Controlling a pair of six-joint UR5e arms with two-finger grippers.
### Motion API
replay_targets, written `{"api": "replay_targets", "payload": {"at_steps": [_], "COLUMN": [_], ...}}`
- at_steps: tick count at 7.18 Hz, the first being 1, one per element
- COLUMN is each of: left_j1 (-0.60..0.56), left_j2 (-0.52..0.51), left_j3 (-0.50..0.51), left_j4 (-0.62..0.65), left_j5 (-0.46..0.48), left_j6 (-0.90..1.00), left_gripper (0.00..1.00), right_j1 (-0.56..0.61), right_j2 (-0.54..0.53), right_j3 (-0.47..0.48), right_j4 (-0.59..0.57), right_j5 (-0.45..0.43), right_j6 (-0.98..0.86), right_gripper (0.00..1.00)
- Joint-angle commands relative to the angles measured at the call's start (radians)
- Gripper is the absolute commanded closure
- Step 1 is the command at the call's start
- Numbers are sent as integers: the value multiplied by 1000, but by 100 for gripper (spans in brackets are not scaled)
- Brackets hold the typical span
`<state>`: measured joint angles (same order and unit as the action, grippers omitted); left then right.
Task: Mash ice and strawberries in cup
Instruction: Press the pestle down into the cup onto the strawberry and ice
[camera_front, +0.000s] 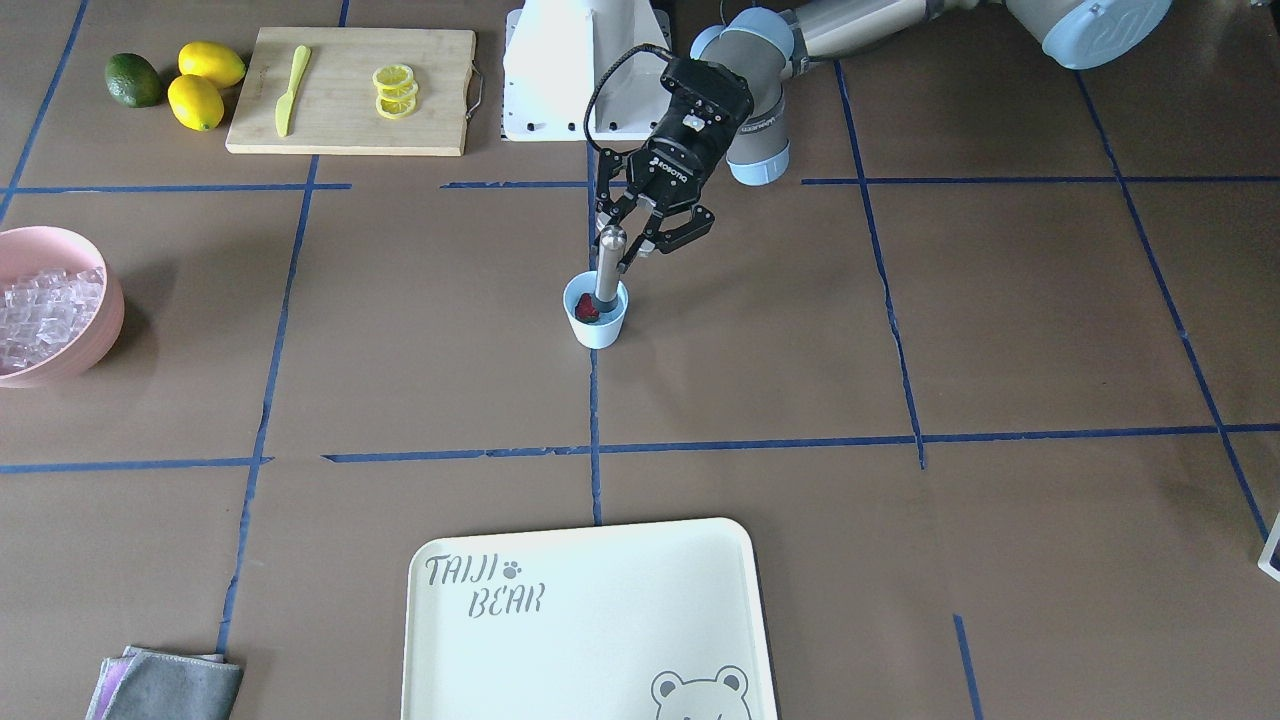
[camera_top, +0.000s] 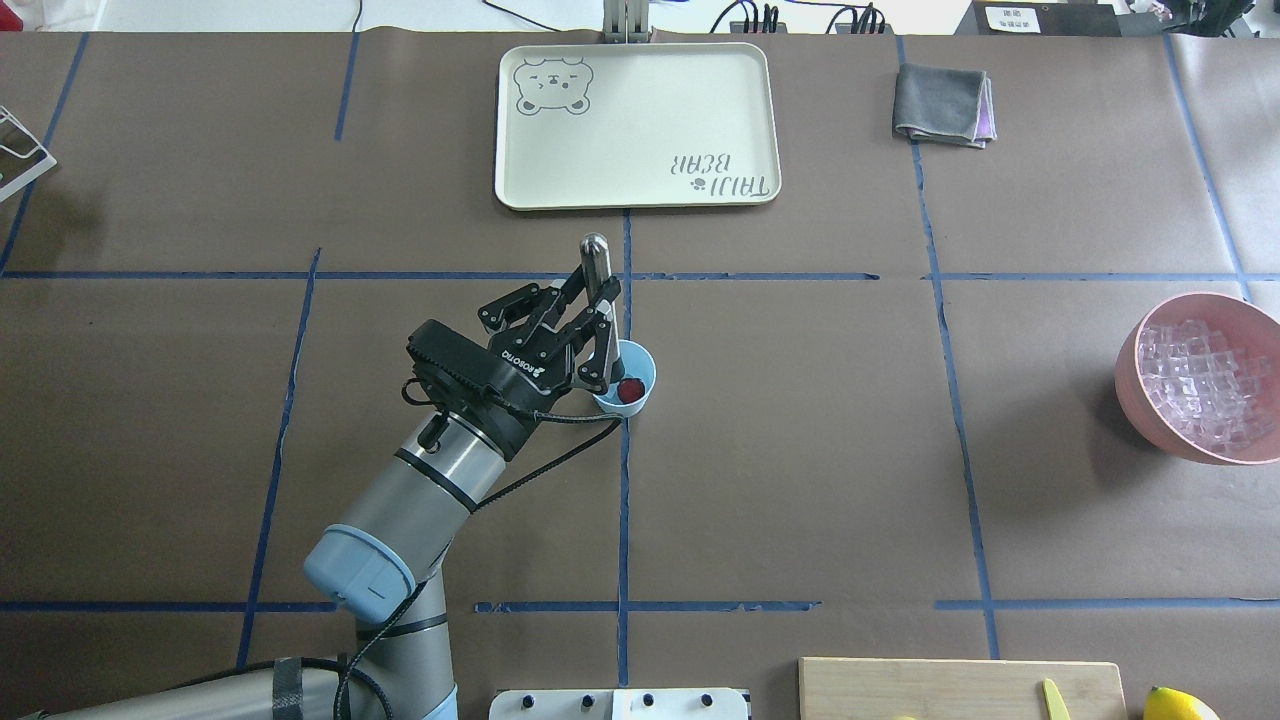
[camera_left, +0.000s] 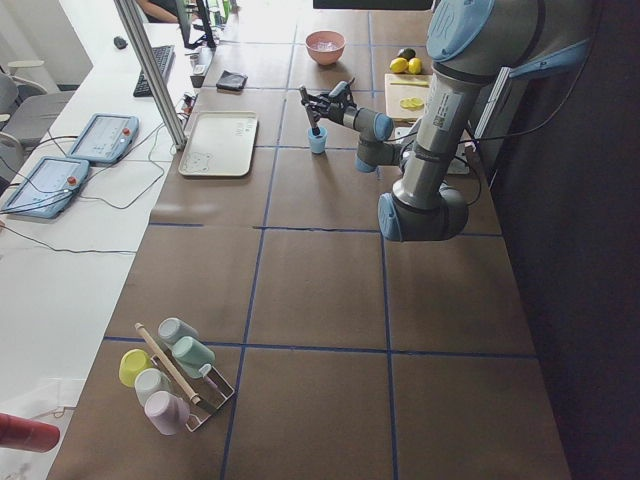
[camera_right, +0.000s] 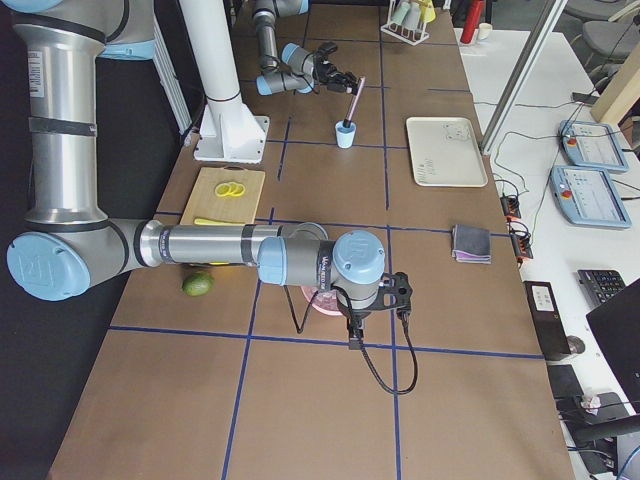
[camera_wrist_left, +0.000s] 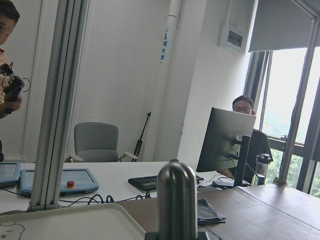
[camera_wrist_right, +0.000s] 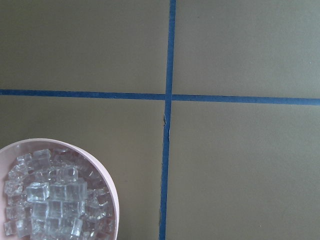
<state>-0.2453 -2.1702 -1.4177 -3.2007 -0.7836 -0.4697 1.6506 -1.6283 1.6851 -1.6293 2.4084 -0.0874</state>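
Note:
The light-blue cup (camera_front: 596, 322) (camera_top: 643, 389) stands at the table's middle on a blue tape line. A red strawberry (camera_front: 588, 311) (camera_top: 630, 390) lies inside it. My left gripper (camera_front: 620, 245) (camera_top: 597, 310) is shut on a steel muddler (camera_front: 609, 262) (camera_top: 595, 258) (camera_wrist_left: 176, 200), whose lower end is down in the cup beside the berry. I cannot tell whether any ice is in the cup. Ice cubes (camera_front: 45, 310) (camera_top: 1205, 385) (camera_wrist_right: 45, 200) fill the pink bowl (camera_front: 100, 330) (camera_top: 1135, 395). My right gripper (camera_right: 398, 292) hangs by that bowl; it is open.
A cream tray (camera_front: 590, 620) (camera_top: 640, 125) lies on the operators' side. A cutting board (camera_front: 350, 130) carries lemon slices and a yellow knife, with lemons (camera_front: 205, 85) and a lime (camera_front: 133, 80) beside it. A grey cloth (camera_top: 940, 100) and a cup rack (camera_left: 170, 375) sit farther off.

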Motion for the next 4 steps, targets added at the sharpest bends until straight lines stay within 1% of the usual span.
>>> {"api": "replay_targets", "payload": {"at_steps": [1, 4], "left_j1": [3, 34], "left_j2": [-19, -20], "left_j3": [34, 52], "left_j4": [-4, -11], "left_j5": [12, 41], "left_j6": [-3, -3], "left_gripper": [100, 100], "right_j1": [0, 0], "right_j2": [1, 1], "right_j3": [-2, -4], "right_j4": [0, 0], "right_j5": [0, -2], "right_j6": [0, -3], "right_gripper": [1, 1]}}
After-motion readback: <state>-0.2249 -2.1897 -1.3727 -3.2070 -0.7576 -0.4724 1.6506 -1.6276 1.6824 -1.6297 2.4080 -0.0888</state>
